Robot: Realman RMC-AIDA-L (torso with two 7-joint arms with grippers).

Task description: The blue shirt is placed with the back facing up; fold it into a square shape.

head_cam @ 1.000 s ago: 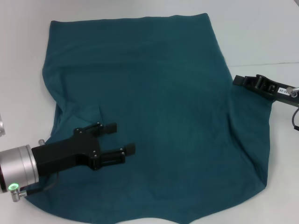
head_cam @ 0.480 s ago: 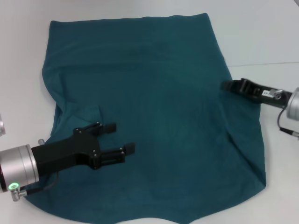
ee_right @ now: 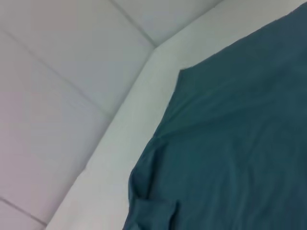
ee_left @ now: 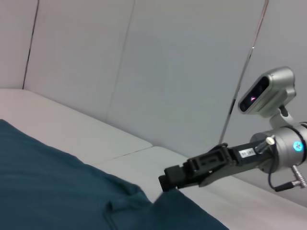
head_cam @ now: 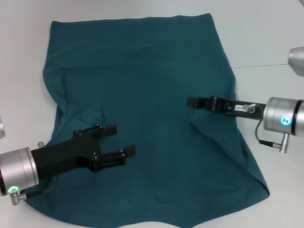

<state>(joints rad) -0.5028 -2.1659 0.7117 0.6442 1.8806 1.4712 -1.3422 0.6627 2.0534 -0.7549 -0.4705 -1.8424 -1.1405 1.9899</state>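
Two grippers are working over the blue shirt (head_cam: 142, 118), which is lying spread across the white table (head_cam: 266, 38). The left gripper (head_cam: 122, 140), at 8 o'clock, is hovering with jaws wide apart, empty. The right gripper (head_cam: 192, 102), at 3 o'clock, is letting go of the soft, limp side edge; hems likely give the surest hold.

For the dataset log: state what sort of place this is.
Probably a lab or test cell: a plain white table, bare pale panelled walls, and only a large dark teal-blue cotton shirt lying between two robot hands.
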